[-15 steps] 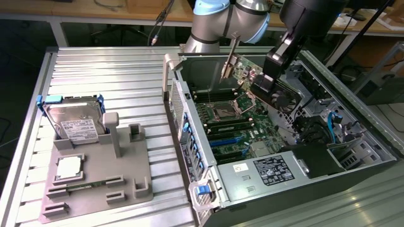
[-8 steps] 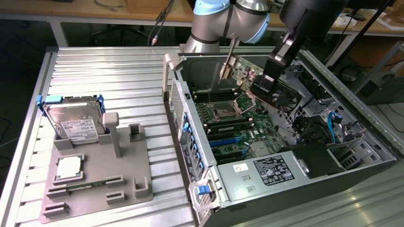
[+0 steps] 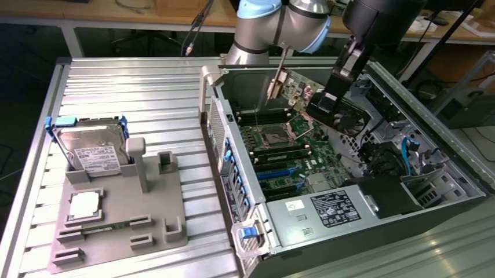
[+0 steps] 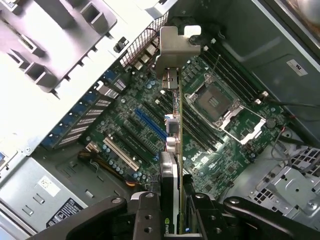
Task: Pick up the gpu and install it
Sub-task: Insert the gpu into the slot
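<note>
Pinching the gpu point(image 4: 178, 115) edge-on in the tool point(image 4: 175, 220), over the motherboard point(image 4: 210, 155) inside the open case point(image 3: 224, 127), you want it held upright, its lower edge parallel to the blue slot point(image 4: 150, 125) and its bracket point(image 4: 172, 47) toward the case's rear wall point(image 4: 145, 37).

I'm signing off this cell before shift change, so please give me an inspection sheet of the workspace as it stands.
Surface: ribbed metal table, carrying a grey fixture tray and an open computer case.
Job's things: gpu held in the air over the motherboard, bracket end away from the gripper; it appears not yet seated in a slot.
Clutter: hard drive, processor chip and RAM stick on the tray.
Grippers: gripper shut on the gpu.
Cables: blue cable inside the case; dark cables hanging behind the table.
Surroundings: wooden benches behind.
</note>
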You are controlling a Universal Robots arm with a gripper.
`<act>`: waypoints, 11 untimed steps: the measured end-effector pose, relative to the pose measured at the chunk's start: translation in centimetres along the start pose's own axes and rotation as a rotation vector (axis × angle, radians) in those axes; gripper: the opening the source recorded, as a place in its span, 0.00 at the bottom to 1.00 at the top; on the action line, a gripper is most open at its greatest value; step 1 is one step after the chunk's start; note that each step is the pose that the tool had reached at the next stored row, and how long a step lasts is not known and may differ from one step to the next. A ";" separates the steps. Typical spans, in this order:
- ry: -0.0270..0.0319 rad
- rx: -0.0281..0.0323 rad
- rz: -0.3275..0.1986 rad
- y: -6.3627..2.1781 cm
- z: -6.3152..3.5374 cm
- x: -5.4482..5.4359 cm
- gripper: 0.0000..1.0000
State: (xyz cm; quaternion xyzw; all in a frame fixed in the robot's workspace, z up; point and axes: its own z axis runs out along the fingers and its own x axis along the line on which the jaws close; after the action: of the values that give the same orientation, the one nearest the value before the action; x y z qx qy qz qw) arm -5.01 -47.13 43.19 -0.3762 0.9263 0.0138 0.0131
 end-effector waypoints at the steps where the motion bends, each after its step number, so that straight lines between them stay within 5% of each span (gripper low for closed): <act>1: 0.0003 -0.0006 -0.017 0.00 0.00 0.0 0.27; 11: 0.0017 -0.0040 -0.114 0.00 0.00 0.0 0.27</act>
State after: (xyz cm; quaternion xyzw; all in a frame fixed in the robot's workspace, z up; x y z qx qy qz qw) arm -5.01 -47.13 43.18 -0.4284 0.9034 0.0145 0.0123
